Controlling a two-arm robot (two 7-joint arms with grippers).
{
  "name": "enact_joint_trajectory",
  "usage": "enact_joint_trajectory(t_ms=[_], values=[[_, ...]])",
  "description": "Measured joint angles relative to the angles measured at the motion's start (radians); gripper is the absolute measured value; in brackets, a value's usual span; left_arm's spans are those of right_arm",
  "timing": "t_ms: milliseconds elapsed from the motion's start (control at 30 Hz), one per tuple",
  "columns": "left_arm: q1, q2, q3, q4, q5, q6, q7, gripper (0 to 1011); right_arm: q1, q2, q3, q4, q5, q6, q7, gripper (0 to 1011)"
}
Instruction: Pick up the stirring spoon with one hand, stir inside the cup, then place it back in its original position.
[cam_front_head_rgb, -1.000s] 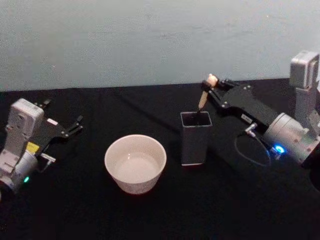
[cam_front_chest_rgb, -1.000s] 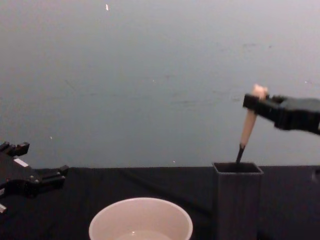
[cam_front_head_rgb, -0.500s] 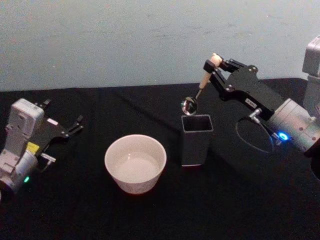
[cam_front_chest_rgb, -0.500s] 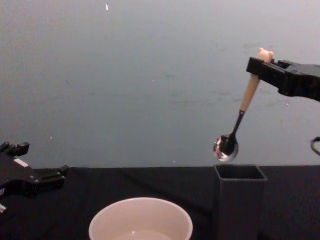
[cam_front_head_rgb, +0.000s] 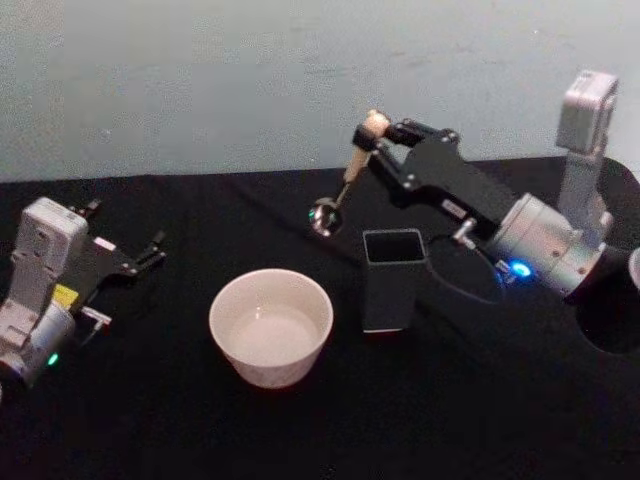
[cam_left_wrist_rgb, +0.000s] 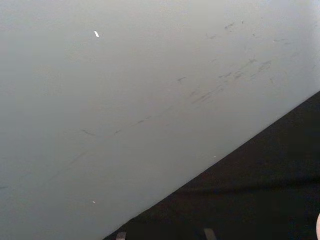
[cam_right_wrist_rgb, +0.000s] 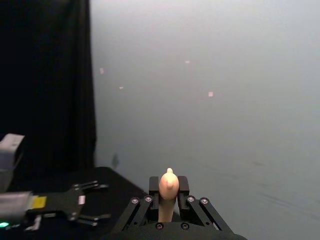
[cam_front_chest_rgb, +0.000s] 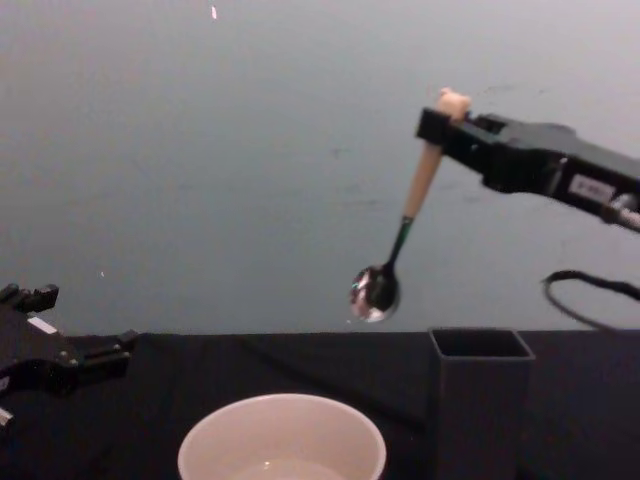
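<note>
Stirring spoon (cam_front_head_rgb: 343, 188) hung in the air, clear of the holder (cam_front_head_rgb: 391, 290), above the gap between it and the cup (cam_front_head_rgb: 270, 370), higher than both. Right gripper (cam_front_head_rgb: 374, 136) was clamped on the beige handle just under the bear head, so the shiny round bowl dangled on its thin dark neck, slanting toward the cup. Judged a carry pose for dipping.

Cup: wide, cream, thin-rimmed, smooth. Holder: tall, dark grey, square, thin-walled, upright just beside the cup. Matte black table (cam_front_head_rgb: 450, 420).

Left gripper (cam_front_head_rgb: 148, 252) parked at the table's left, fingers spread, holding nothing.
</note>
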Motion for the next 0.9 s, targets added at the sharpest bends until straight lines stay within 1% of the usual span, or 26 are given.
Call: enact_joint_trajectory(t_ms=[67,100,200,300,400,467,500,567,700,733,833,900], values=[[0.0,0.0,0.0,0.0,0.0,0.0,0.0,1001,0.014,-0.004,-0.02,0.019,-0.001,-0.008,0.024,213],[0.0,0.0,0.0,0.0,0.0,0.0,0.0,1001,0.014,-0.004,-0.02,0.019,-0.001,-0.008,0.024,213],[0.0,0.0,0.0,0.0,0.0,0.0,0.0,1001,0.034,-0.006,-0.055,0.044,-0.003,-0.026,0.071,213],[0.0,0.0,0.0,0.0,0.0,0.0,0.0,1001,0.044,-0.005,-0.076,0.057,-0.007,-0.037,0.098,213],[0.0,0.0,0.0,0.0,0.0,0.0,0.0,1001,0.06,-0.004,-0.109,0.083,-0.02,-0.052,0.131,213],[0.0,0.0,0.0,0.0,0.0,0.0,0.0,1001,0.067,-0.005,-0.119,0.094,-0.024,-0.057,0.142,214],[0.0,0.0,0.0,0.0,0.0,0.0,0.0,1002,0.074,-0.005,-0.129,0.105,-0.028,-0.061,0.15,213],[0.0,0.0,0.0,0.0,0.0,0.0,0.0,1001,0.081,-0.005,-0.14,0.116,-0.033,-0.066,0.158,213],[0.0,0.0,0.0,0.0,0.0,0.0,0.0,1001,0.1,-0.009,-0.169,0.155,-0.065,-0.086,0.17,214],[0.0,0.0,0.0,0.0,0.0,0.0,0.0,1002,0.1,-0.009,-0.169,0.155,-0.065,-0.086,0.17,213],[0.0,0.0,0.0,0.0,0.0,0.0,0.0,1001,0.113,-0.019,-0.188,0.192,-0.091,-0.101,0.169,214],[0.0,0.0,0.0,0.0,0.0,0.0,0.0,1001,0.117,-0.023,-0.193,0.205,-0.097,-0.103,0.168,213]])
